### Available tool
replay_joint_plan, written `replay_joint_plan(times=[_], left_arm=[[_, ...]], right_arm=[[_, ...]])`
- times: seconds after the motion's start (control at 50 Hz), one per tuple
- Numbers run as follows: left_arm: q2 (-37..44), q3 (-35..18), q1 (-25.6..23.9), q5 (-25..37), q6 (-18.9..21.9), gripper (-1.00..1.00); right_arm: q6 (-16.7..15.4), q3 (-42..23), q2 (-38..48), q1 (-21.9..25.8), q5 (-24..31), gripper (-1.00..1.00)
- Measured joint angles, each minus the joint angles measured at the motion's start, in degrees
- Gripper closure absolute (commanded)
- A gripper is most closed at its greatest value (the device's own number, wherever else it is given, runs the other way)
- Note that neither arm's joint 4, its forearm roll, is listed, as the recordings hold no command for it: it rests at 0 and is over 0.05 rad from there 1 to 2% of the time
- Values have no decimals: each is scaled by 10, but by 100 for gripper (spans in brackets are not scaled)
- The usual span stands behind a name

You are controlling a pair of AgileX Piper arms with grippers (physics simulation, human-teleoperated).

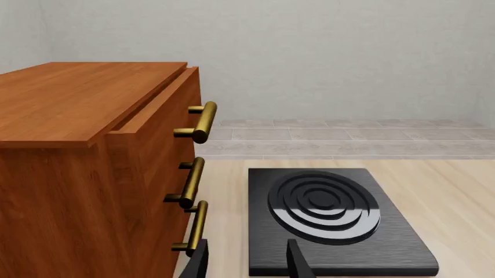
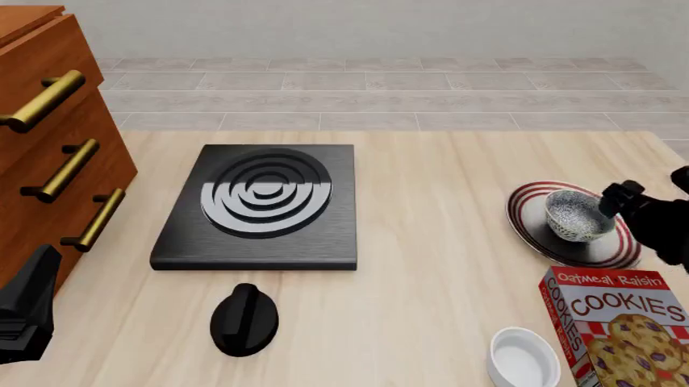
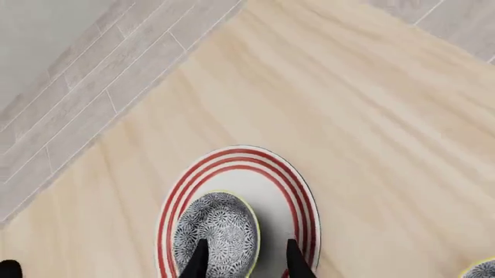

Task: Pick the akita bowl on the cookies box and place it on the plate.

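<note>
Cabinet point(image 2: 43, 153), stove point(image 2: 261, 205), knob point(image 2: 244, 319), white bowl point(image 2: 524, 358)

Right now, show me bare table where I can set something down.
Widest free patch: between the stove plate and the plate. More bare wood between the knob and white bowl. Crowded on the right: akita bowl, right gripper, cookies box.

Both end effectors point(image 3: 243, 260) parted

The speckled akita bowl point(image 2: 574, 216) sits upright on the red-striped plate point(image 2: 528, 211), beyond the cookies box point(image 2: 624, 322).
</note>
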Motion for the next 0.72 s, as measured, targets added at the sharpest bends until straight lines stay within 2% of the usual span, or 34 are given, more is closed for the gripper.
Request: replay_joint_plan(times=[0.12,0.28,0.42,0.72], left_arm=[[0,0,0,0,0,-100],[0,0,0,0,0,-100],[0,0,0,0,0,-100],[0,0,0,0,0,-100]], right_arm=[[-5,18,-98,2,50,-100],[-13,27,-252,13,149,-100],[-22,21,-388,26,247,-100],[-38,5,-615,42,418,-100]])
